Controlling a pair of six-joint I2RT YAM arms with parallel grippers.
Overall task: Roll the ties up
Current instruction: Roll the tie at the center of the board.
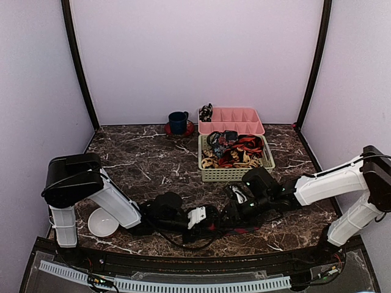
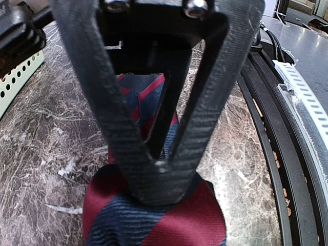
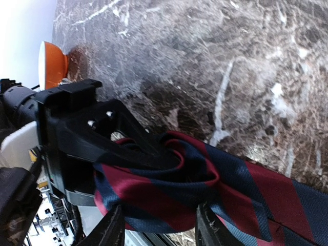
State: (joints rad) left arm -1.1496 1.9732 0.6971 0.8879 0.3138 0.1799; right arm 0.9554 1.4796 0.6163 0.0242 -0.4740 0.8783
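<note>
The tabletop (image 2: 46, 154) is glossy dark-brown marble with white veins. The left gripper (image 2: 159, 177) has black, ribbed plastic fingers (image 2: 97, 102) that slope together into a narrow V, and their tips are pinched onto the striped tie (image 2: 154, 220), a soft woven band of navy with broad red diagonals. Under the tips the cloth bunches into a loose fold, with the rest lying flat on the marble just beyond them. The right gripper (image 3: 156, 231) stands partly apart. Its two dark fingers (image 3: 110, 230) flank the same tie, which crosses the gap between them in a twisted loop. Whether they press the cloth cannot be told.
</note>
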